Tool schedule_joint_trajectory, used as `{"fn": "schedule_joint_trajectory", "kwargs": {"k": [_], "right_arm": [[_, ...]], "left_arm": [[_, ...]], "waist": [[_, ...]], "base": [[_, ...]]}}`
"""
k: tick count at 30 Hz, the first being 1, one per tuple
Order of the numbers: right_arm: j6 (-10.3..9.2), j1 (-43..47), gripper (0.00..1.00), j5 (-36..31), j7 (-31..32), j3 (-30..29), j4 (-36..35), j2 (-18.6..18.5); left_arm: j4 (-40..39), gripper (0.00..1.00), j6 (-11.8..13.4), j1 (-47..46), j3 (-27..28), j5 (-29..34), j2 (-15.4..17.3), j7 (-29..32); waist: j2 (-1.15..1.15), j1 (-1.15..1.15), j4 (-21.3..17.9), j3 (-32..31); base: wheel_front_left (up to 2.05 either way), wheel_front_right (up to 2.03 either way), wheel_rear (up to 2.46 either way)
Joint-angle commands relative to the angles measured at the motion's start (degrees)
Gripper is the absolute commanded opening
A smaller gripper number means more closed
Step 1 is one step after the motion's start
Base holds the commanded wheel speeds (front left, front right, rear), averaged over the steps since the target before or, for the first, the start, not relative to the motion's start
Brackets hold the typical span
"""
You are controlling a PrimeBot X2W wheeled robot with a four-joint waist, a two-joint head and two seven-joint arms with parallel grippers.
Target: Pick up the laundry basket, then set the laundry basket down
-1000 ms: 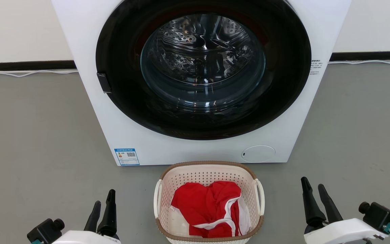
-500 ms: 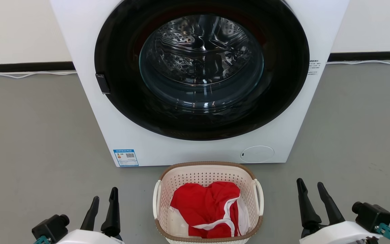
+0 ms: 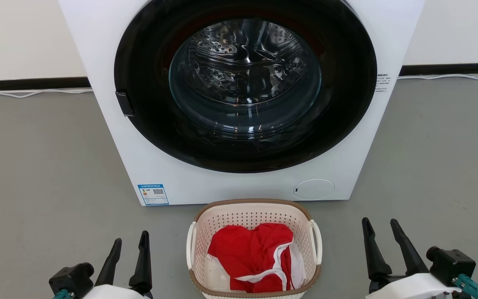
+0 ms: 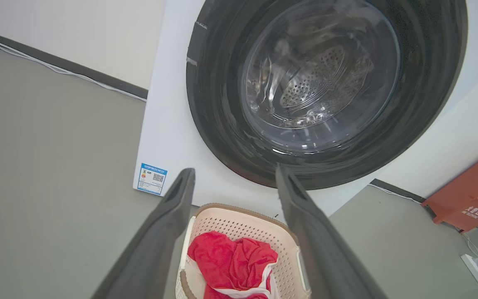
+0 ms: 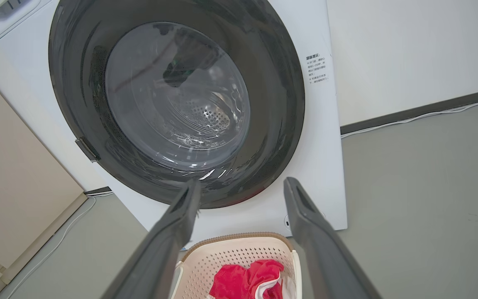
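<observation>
In the head view, the laundry basket (image 3: 251,216) stood on the grey floor (image 3: 35,166), close in front of the white washing machine (image 3: 147,174) and below its round dark door (image 3: 245,74). A crumpled red garment with white trim (image 3: 247,253) lay inside the basket. The left gripper (image 3: 131,236) sat at the lower left and the right gripper (image 3: 379,221) at the lower right, each with its fingers spread wide and nothing between them. Both were well apart from the basket, which lay between them, its white side handles (image 3: 189,245) untouched. A blue label (image 3: 153,194) marked the machine's lower left corner, and a white cable (image 3: 27,92) ran along the wall.

In the left wrist view, the left gripper (image 4: 235,170) was spread wide and empty, its two fingers framing the laundry basket (image 4: 239,226) and the red garment (image 4: 230,259) beyond them. The washing machine (image 4: 168,124) rose behind. A red-orange crate (image 4: 467,199) stood at the right, near a white power strip (image 4: 477,265) on the floor.

In the right wrist view, the right gripper (image 5: 242,182) also gaped wide, holding nothing. The laundry basket (image 5: 239,253) showed low between its fingers, at the foot of the washing machine (image 5: 318,137). A beige panel (image 5: 15,178) stood at the left.
</observation>
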Motion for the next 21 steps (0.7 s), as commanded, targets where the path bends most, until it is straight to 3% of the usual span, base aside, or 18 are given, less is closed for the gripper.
{"fn": "schedule_joint_trajectory", "kwargs": {"k": [1, 21], "right_arm": [[0.34, -1.02, 1.00, -1.67, -1.15, 1.09, -1.89, -0.62], [0.42, -0.59, 1.00, -13.35, -4.65, 1.91, -1.31, -0.80]], "left_arm": [[-1.87, 1.00, 0.60, -1.05, 1.15, 1.70, 0.52, -0.72], [-3.17, 1.00, 1.21, -0.48, 0.86, 13.87, 0.72, -4.25]], "waist": [[0.00, 0.00, -0.01, -0.04], [0.00, 0.00, -0.66, 0.10]], "base": [[0.00, 0.00, 0.00], [0.00, 0.00, 0.00]]}}
